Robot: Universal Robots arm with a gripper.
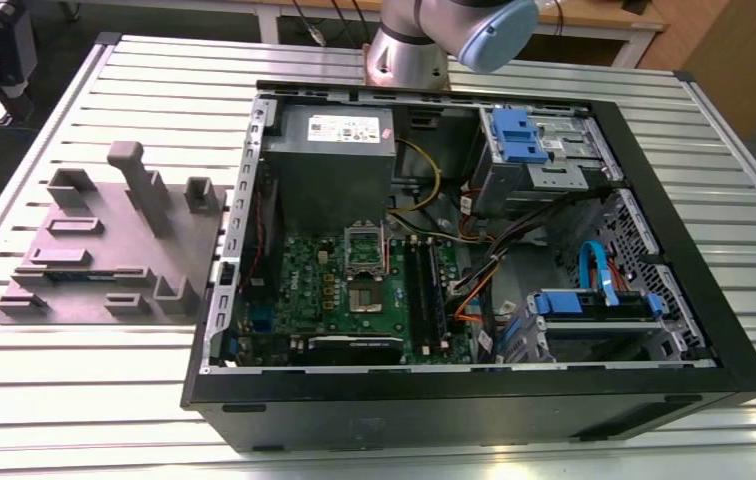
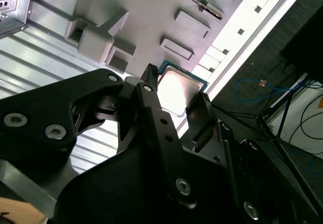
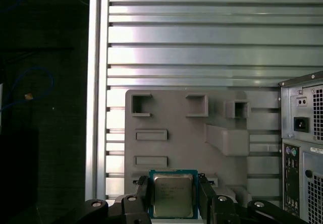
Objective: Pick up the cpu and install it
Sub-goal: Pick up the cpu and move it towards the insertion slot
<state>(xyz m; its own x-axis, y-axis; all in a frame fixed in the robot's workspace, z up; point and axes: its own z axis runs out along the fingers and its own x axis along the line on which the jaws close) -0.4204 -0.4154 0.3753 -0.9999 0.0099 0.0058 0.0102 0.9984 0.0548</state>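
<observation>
end effector (image 3: 173, 183), cpu (image 3: 173, 196) clamped between fingers (image 3: 143, 191)

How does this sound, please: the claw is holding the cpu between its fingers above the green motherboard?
The place is wrong. The claw is holding the cpu between its fingers above the grey tray, as the first wrist view shows.

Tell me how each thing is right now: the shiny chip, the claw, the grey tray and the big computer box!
gripper: shut on two sides of the cpu.
cpu: held up above the grey tray, shiny top showing.
grey tray: flat on the slatted table, beside the computer case.
computer case: lying on its side, open, insides showing.
</observation>
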